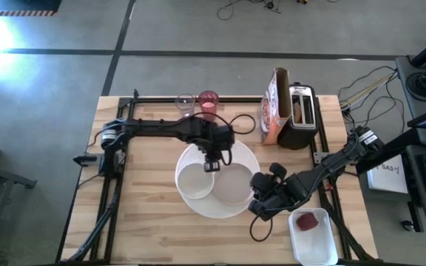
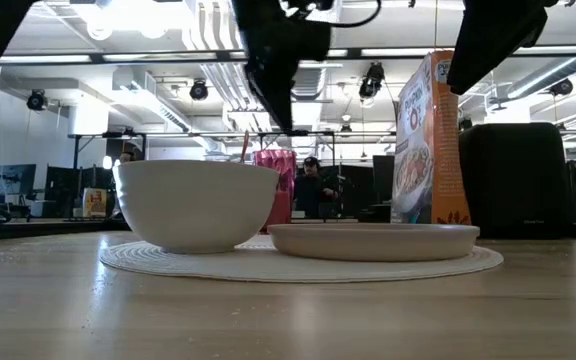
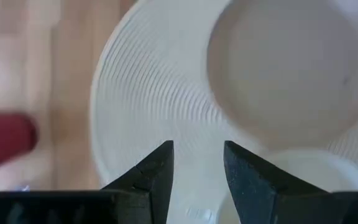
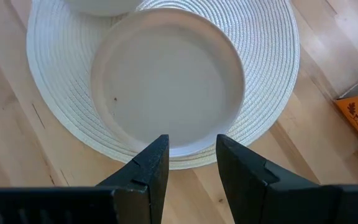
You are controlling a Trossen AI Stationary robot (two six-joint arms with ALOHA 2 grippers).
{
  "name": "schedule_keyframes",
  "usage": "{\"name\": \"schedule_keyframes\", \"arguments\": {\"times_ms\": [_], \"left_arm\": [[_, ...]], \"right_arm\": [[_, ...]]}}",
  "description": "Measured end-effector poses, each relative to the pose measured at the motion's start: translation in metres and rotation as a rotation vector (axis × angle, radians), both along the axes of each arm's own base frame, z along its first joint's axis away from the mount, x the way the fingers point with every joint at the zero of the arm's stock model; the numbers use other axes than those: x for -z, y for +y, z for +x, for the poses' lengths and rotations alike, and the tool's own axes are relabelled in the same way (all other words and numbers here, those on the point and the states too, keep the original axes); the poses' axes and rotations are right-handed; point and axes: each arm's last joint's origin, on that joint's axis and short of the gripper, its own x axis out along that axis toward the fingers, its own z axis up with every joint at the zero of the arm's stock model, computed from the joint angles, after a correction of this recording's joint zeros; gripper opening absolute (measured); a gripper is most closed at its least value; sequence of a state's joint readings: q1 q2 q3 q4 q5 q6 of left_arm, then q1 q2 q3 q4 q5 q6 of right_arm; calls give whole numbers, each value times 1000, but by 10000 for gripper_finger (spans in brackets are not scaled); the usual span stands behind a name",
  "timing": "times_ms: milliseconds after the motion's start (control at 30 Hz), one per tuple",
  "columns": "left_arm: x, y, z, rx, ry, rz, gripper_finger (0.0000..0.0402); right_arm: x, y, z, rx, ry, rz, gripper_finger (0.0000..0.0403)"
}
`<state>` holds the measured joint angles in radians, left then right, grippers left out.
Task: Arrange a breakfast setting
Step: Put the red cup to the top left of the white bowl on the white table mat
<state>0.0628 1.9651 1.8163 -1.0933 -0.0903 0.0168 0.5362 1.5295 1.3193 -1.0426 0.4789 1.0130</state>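
Fingers (image 3: pixel 157 177) of the left gripper (image 1: pixel 212 165) stand parted with nothing between them, dark and wedge-shaped, hanging over the round white ribbed placemat (image 1: pixel 246 157) just above the bowl (image 1: pixel 196 182). The right gripper (image 1: pixel 261 209) hovers at the mat's edge beside the plate (image 1: pixel 234 185), its blunt black fingers (image 4: pixel 149 169) likewise apart and empty. Bowl and plate sit side by side on the mat — the bowl smooth, deep and white, the plate shallow, matte, pale grey. Beyond the mat stands a pink-red tumbler (image 1: pixel 208 100) next to a clear glass (image 1: pixel 185 102). Nearer the right arm, a cereal box (image 1: pixel 272 105), a black-and-silver toaster (image 1: pixel 300 114), and a white rectangular tub (image 1: pixel 315 238) holding a small red fruit (image 1: pixel 308 220).
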Motion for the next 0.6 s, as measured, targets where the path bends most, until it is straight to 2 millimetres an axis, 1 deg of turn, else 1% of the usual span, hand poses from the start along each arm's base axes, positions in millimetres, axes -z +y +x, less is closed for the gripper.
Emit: {"name": "schedule_keyframes", "arguments": {"times_ms": [100,200,333,433,600], "left_arm": [[-8,0,-13,-8,42,24,125],[-8,1,-26,-8,46,65,125],[6,3,-44,38,25,125,126],[17,7,-57,70,-29,172,126],[24,6,-77,102,-88,198,126]], "right_arm": [[0,1,1,0,-10,6,123],[0,1,1,0,-9,6,123],[0,1,1,0,-11,6,123],[0,1,1,0,-11,7,123],[-1,1,2,0,-22,13,123]]}}
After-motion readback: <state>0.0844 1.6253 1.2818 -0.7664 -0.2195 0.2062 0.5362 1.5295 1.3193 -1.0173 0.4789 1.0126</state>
